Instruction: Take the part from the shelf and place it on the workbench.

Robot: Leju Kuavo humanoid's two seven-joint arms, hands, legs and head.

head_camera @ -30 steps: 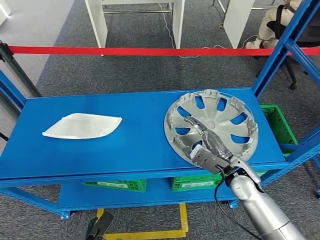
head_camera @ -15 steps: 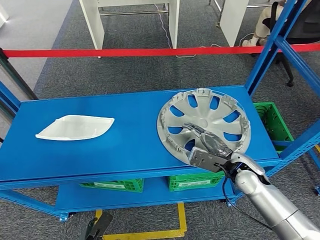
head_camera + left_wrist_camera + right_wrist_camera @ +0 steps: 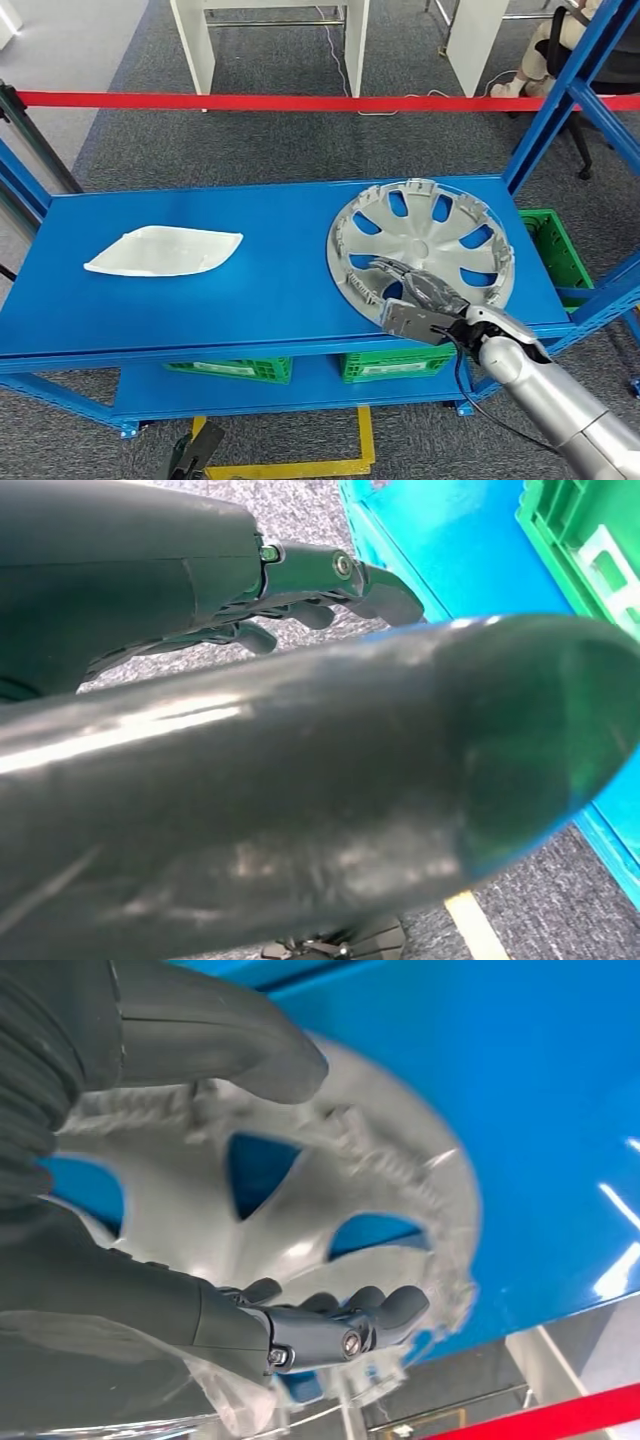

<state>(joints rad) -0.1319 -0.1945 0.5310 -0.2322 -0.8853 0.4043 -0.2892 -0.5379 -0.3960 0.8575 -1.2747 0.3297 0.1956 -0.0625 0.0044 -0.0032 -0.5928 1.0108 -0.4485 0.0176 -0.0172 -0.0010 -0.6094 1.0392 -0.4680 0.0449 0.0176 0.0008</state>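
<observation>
While the left hand (image 3: 332, 590) hangs low beside the shelf with its fingers apart and holding nothing, the right hand (image 3: 413, 300) is open over the near edge of the silver hubcap (image 3: 430, 240), thumb and fingers both above it. This hubcap lies on the right part of the blue shelf (image 3: 279, 280); a white part (image 3: 162, 251) lies well apart on its left, and a red tape (image 3: 226, 101) runs beyond.

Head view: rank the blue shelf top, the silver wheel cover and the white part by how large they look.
1. Blue shelf top, by far the largest.
2. Silver wheel cover, with the right hand over its near edge.
3. White part: similar in length to the cover but much thinner, so smaller overall.
</observation>
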